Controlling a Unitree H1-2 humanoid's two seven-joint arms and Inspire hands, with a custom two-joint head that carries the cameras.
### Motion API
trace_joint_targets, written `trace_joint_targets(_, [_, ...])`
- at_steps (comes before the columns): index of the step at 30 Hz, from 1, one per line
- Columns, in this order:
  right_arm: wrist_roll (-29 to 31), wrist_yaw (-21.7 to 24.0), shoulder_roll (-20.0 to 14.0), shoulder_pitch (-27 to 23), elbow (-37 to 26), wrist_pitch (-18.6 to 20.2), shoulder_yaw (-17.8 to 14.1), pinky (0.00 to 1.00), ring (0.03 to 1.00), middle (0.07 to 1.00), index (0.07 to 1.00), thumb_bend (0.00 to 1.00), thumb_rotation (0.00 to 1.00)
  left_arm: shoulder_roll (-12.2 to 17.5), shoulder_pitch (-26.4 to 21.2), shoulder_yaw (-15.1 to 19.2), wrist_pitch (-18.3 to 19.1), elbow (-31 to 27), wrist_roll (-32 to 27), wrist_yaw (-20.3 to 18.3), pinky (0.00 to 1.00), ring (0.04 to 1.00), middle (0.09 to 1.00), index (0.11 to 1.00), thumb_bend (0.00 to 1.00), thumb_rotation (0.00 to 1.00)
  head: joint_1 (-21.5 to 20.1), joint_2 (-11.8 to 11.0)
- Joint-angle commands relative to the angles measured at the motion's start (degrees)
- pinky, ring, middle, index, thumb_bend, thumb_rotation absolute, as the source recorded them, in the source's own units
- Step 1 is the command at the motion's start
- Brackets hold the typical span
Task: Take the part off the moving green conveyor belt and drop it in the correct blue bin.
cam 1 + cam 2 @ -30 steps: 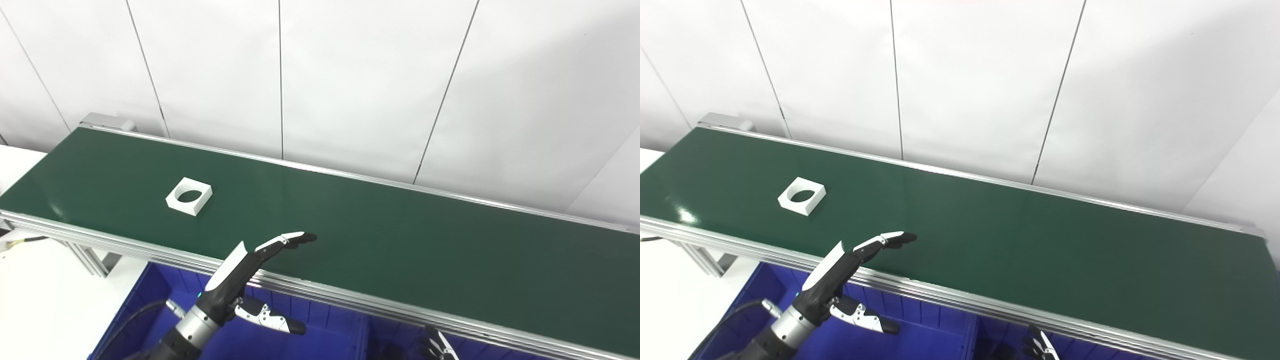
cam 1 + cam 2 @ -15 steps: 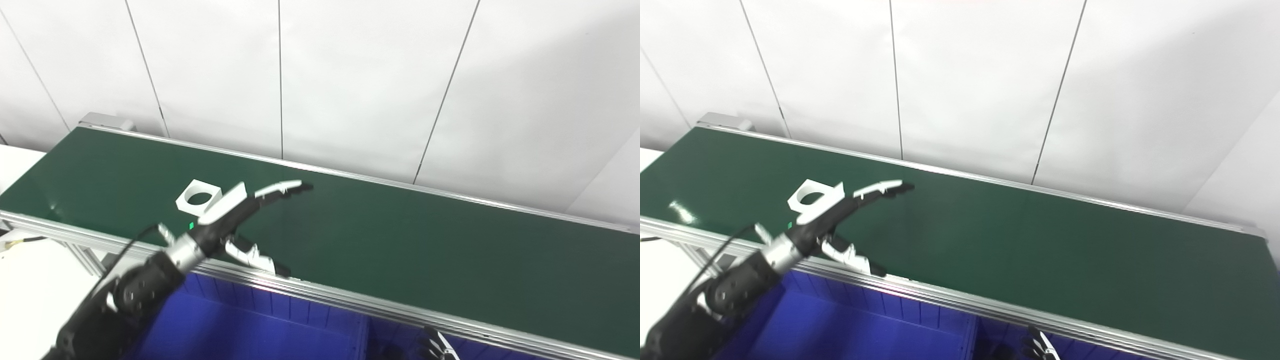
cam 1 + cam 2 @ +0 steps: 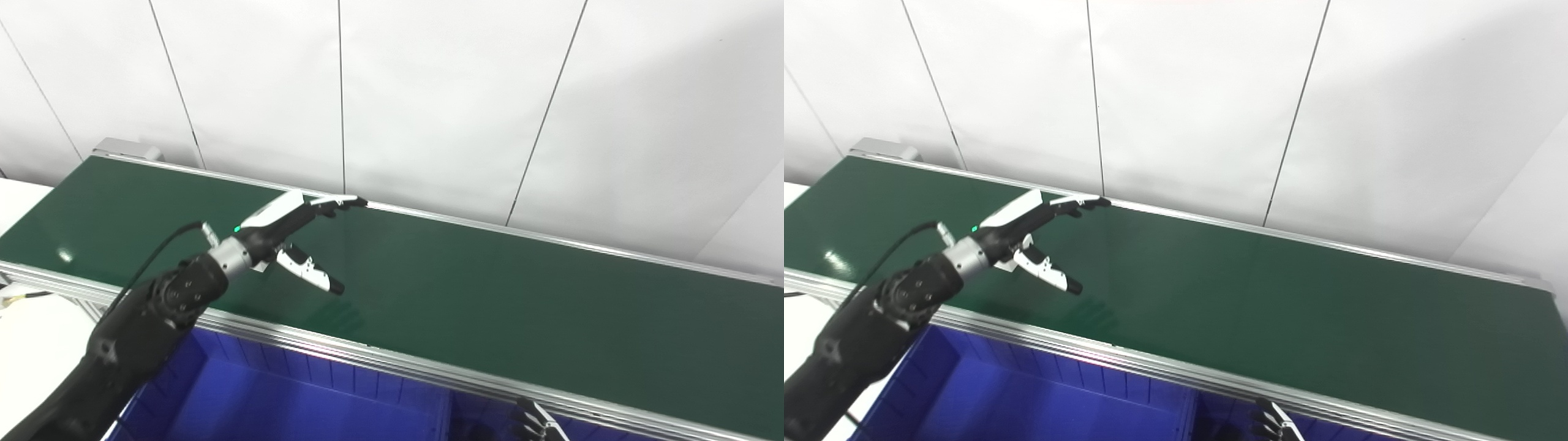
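Part first: the white piece is almost wholly hidden, and only a small white sliver (image 3: pixel 1006 266) shows under the wrist in the right eye view, lying on the green conveyor belt (image 3: pixel 490 294); it may be the part's corner, though I cannot be sure.

That hiding follows from where the left hand (image 3: pixel 288 236) hangs, over the belt at about ten o'clock from the belt's middle, directly above where the part should be riding. Judged from this pose, the arm is stretched out across the near rail so the hand can come down around the moving piece.

Its fingers (image 3: pixel 334 202) are spread wide and reach flat toward the far rail between two and three o'clock, while the thumb (image 3: pixel 309 275) points down and toward four o'clock. Nothing is clasped between them, and whether any fingertip touches the belt cannot be told.

The blue bin (image 3: pixel 294 404) sits below the near rail at six o'clock, ready to receive the drop.

Only the right hand's fingertips (image 3: pixel 534 424) peep in at the bottom edge, too little to tell their spread.
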Motion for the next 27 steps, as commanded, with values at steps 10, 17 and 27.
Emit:
trace_joint_targets(10, [0.3, -2.3, -1.1, -0.6, -1.0, -3.3, 1.4, 0.68, 0.751, 0.805, 0.867, 0.88, 0.3, 3.6, -9.1, -1.0, 0.4, 8.8, 9.6, 0.1, 0.81, 0.901, 0.917, 0.881, 0.88, 0.33, 0.3, 0.1])
trace_joint_targets(17, [1.1, -2.5, -1.2, -0.5, -1.3, -3.3, 1.6, 0.67, 0.752, 0.804, 0.862, 0.89, 0.28, 5.3, -12.6, -2.9, 0.0, 14.2, 14.6, 0.1, 0.85, 0.904, 0.929, 0.89, 0.91, 0.29, 0.4, 0.2])
trace_joint_targets(27, [1.4, -2.4, -1.2, -0.3, -1.7, -3.3, 1.7, 0.67, 0.748, 0.805, 0.864, 0.88, 0.28, 7.4, -14.7, -6.7, -0.2, 19.2, 20.1, 0.0, 0.91, 0.939, 0.935, 0.897, 0.96, 0.2, 0.4, 0.4])
